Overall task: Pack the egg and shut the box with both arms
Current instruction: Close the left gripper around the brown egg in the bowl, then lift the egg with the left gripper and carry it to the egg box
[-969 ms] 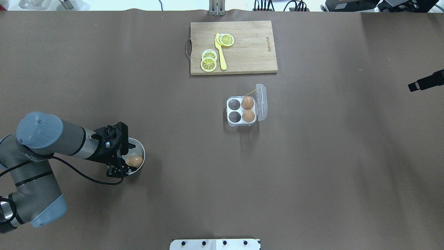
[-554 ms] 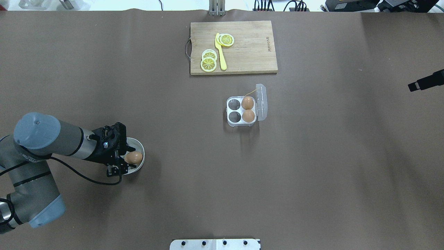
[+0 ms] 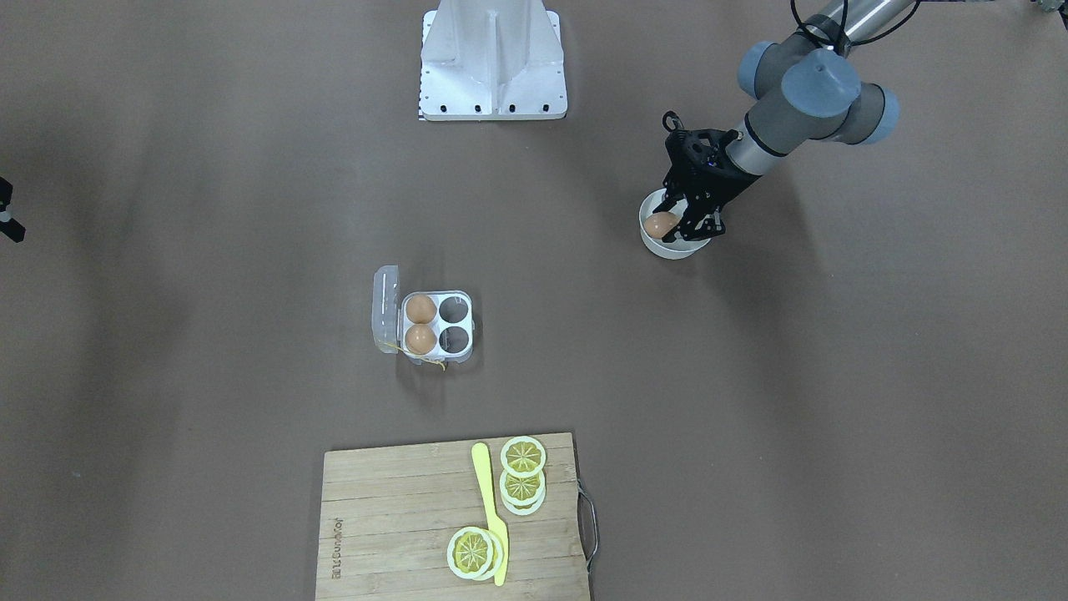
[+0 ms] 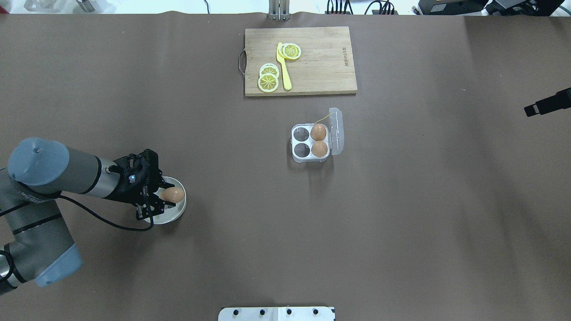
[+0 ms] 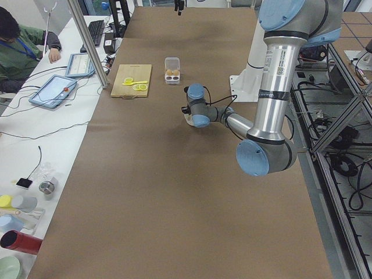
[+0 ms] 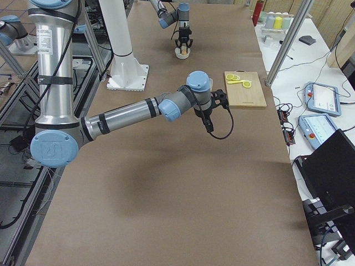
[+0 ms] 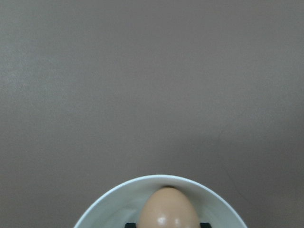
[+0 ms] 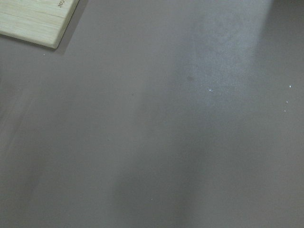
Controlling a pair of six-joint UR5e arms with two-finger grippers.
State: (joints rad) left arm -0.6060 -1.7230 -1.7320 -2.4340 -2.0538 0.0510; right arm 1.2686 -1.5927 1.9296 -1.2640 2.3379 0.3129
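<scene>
**A:** Where is the egg being held?

**B:** In the lower left of the overhead view, the left gripper (image 4: 167,199) is clamping the egg (image 4: 174,194) between its fingers, over the white bowl (image 4: 174,214). Whether the egg is clearing the bowl's floor is hard to tell.

**A:** What is threatening it there?

**B:** The shell is looking smooth and rounded, so an off-centre pinch is risking a slip, and a harder squeeze is risking a crack. A low exit is also risking a knock against the rim, tipping the bowl.

**A:** And at the centre of the frame?

**B:** The box (image 4: 310,141) is sitting well apart from the bowl. Its left cells (image 4: 301,133) are lying empty, two other eggs (image 4: 318,132) are filling the right ones, and the lid (image 4: 337,131) is standing open on the right side. An off-centre release is risking a landing on the divider or a bump against a neighbour, and the light tray is probably sliding under any push.

**A:** The far right edge?

**B:** The right gripper (image 4: 531,110) is hanging well away, and its jaws are wide apart. With nothing bracing the box, closing the lid is risking dragging it.
</scene>
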